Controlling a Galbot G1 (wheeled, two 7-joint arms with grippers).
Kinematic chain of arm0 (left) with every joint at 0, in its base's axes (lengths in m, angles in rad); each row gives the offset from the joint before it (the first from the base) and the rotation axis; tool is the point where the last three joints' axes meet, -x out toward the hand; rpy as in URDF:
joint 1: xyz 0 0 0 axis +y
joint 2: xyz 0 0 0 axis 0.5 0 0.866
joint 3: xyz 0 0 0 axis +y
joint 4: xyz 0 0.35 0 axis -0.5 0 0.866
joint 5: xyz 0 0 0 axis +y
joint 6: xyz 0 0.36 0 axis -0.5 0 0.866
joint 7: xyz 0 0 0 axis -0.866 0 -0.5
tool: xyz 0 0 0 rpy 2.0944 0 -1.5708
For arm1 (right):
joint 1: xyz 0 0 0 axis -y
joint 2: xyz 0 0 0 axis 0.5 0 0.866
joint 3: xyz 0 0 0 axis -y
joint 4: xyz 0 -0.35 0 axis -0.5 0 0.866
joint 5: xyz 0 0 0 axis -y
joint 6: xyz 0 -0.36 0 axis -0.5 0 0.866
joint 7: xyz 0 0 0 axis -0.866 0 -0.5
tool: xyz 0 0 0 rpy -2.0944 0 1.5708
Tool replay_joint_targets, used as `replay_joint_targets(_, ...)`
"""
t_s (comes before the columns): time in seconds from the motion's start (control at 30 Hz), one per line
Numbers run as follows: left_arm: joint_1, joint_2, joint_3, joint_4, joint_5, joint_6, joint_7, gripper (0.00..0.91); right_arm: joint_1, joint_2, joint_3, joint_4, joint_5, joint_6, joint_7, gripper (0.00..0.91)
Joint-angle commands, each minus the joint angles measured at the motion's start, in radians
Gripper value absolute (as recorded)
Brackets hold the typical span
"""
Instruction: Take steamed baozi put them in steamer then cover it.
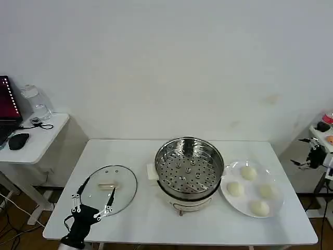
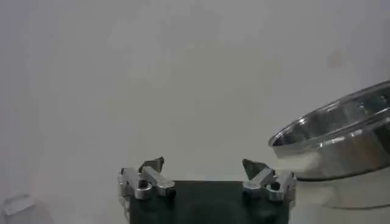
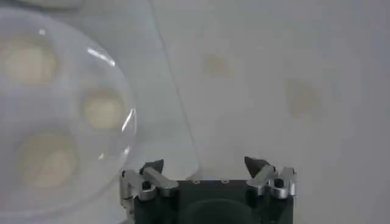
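Note:
The steamer [image 1: 190,167], a shiny steel pot with a hole-dotted tray inside, stands mid-table and holds nothing. Several steamed baozi [image 1: 248,172] lie on a flat white plate [image 1: 276,204] just to its right. A round glass lid [image 1: 125,182] with a pale handle lies flat to its left. My left gripper [image 1: 99,188] hovers open over the lid's near-left edge. In the left wrist view the left gripper [image 2: 207,165] is open and empty, with the steamer's wall [image 2: 341,140] off to one side. My right gripper [image 3: 207,164] is open and empty beside the plate [image 3: 122,158], where baozi [image 3: 103,108] show.
The white table [image 1: 145,224] has bare surface in front of the steamer. A small side table [image 1: 47,138] at the far left carries a black mouse and a glass jar. Equipment on a stand [image 1: 315,153] sits past the table's right edge.

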Motion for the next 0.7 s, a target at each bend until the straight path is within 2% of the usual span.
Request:
replay_joint_targets(0.03,-0.010,0.004,0.016,0.000,0.005,0.000,0.000,0.907,0.178,-0.018,-0.165,-0.071,-0.046,0.018,-0.060,0.907)
replay_joint_targets(0.07,-0.008,0.005,0.016,-0.001,0.005,0.000,0.000,0.907,0.313,-0.001,-0.298,-0.079,-0.045,0.018,-0.078,0.907)
replay_joint_targets(0.1,-0.007,0.007,0.016,-0.002,0.005,0.000,0.000,0.907,0.401,0.007,-0.358,-0.089,-0.046,0.022,-0.099,0.907)
replay_joint_targets(0.17,-0.003,0.010,0.017,-0.005,0.005,-0.002,0.000,0.907,0.471,0.011,-0.444,-0.096,-0.041,0.035,-0.127,0.907)
replay_joint_targets(0.3,0.005,0.014,0.016,-0.009,0.006,-0.006,0.000,0.907,0.541,0.029,-0.530,-0.099,-0.025,0.047,-0.210,0.907)
replay_joint_targets(0.37,0.012,0.016,0.014,-0.013,0.007,-0.010,0.000,0.907,0.609,0.049,-0.598,-0.111,-0.010,0.052,-0.272,0.907)
replay_joint_targets(0.4,0.016,0.016,0.013,-0.015,0.008,-0.013,0.000,0.907,0.674,0.061,-0.668,-0.121,-0.009,0.060,-0.296,0.907)
replay_joint_targets(0.43,0.018,0.016,0.012,-0.015,0.009,-0.015,0.000,0.907,0.718,0.066,-0.691,-0.127,-0.008,0.065,-0.310,0.907)
replay_joint_targets(0.5,0.022,0.012,0.011,-0.015,0.013,-0.019,-0.001,0.907,0.864,0.104,-0.842,-0.161,-0.007,0.084,-0.349,0.907)
replay_joint_targets(0.6,0.033,0.005,0.009,-0.019,0.015,-0.028,-0.001,0.907,0.989,0.162,-0.981,-0.215,0.007,0.103,-0.391,0.907)
replay_joint_targets(0.63,0.034,0.003,0.008,-0.020,0.015,-0.029,-0.001,0.907,0.997,0.168,-0.991,-0.220,0.016,0.103,-0.396,0.907)
replay_joint_targets(0.7,0.038,-0.004,0.006,-0.019,0.015,-0.036,-0.002,0.907,1.107,0.208,-1.099,-0.249,0.041,0.100,-0.421,0.907)
